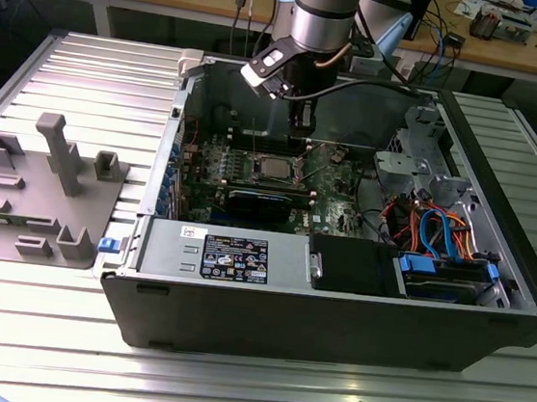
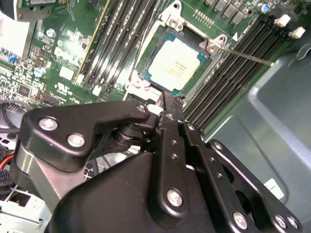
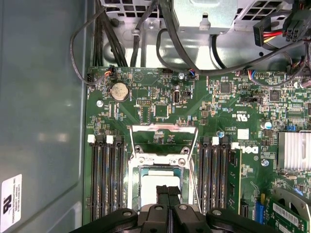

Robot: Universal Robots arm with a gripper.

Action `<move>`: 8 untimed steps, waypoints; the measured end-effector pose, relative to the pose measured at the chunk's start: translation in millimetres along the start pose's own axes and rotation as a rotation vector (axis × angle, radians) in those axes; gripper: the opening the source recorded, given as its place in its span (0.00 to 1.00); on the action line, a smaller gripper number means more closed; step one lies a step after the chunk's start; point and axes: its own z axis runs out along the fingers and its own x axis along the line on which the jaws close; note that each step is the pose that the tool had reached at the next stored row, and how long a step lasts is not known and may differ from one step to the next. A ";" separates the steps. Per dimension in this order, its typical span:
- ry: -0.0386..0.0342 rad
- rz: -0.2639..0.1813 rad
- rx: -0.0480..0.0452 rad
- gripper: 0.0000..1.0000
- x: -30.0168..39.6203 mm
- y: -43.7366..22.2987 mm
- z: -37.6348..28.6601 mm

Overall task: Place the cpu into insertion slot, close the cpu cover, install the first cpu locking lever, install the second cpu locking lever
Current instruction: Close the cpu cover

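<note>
The cpu (image 3: 150,187) is a pale silvery square lying flat in the insertion slot (image 3: 137,167) on the green motherboard; in the second wrist view the cpu (image 2: 176,63) fills the slot's centre. The cpu cover (image 3: 164,130) stands raised at the slot's far edge, with the board showing through its cut-out. A thin metal locking lever (image 2: 245,56) sticks out free from a corner of the slot. My gripper (image 3: 167,188) hovers just above the cpu's edge with its two black fingers pressed together and nothing between them. From outside, the gripper (image 1: 299,154) reaches down into the open computer case beside the cpu (image 1: 272,169).
Black memory slots (image 3: 108,174) flank the socket on both sides. A finned heatsink (image 3: 294,150) sits off to one side. The power supply (image 1: 233,255) and a drive cage with blue and orange cables (image 1: 439,235) fill the case's front. A grey fixture tray (image 1: 37,184) lies at the exterior view's left.
</note>
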 end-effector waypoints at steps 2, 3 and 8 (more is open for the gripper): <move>0.0000 0.000 0.0000 0.11 -0.1 3.0 0.1; -0.0001 0.000 0.0000 0.11 -0.1 4.4 0.1; -0.0011 0.000 0.0000 0.11 -0.2 6.4 0.2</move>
